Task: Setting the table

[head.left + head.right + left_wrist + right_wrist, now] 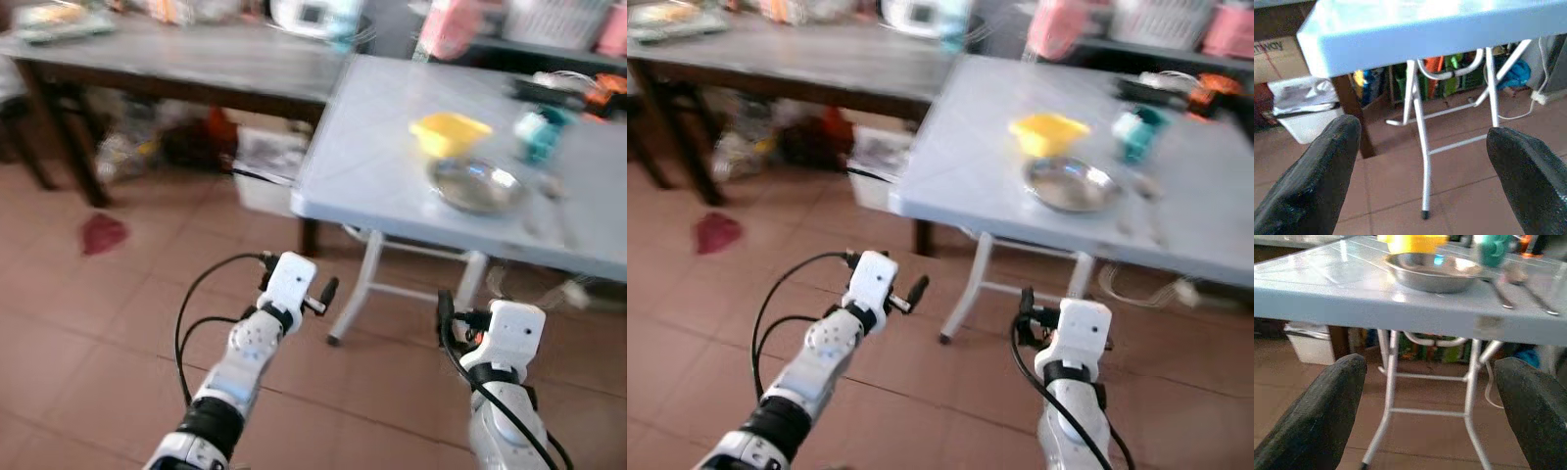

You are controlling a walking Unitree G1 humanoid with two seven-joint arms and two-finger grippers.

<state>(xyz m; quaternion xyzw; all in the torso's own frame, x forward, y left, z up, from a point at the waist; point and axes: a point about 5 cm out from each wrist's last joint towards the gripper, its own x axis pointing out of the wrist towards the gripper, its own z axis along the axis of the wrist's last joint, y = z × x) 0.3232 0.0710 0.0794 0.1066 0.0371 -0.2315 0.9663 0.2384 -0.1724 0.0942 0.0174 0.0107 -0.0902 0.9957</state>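
Observation:
A pale blue folding table stands ahead to the right. On it lie a round metal plate, a yellow bowl just behind the plate, and a teal cup to their right. Two pieces of cutlery rest beside the plate near the front edge. Both arms are held at about the height of the table top, short of the table. My left gripper is open and empty, facing the table's white legs. My right gripper is open and empty too, just above the height of the table top, in front of its edge, level with the plate.
A dark wooden table with clutter on it runs along the back left. A white bin sits under its right end. A red patch lies on the brown tiled floor. Shelves with pink containers stand behind.

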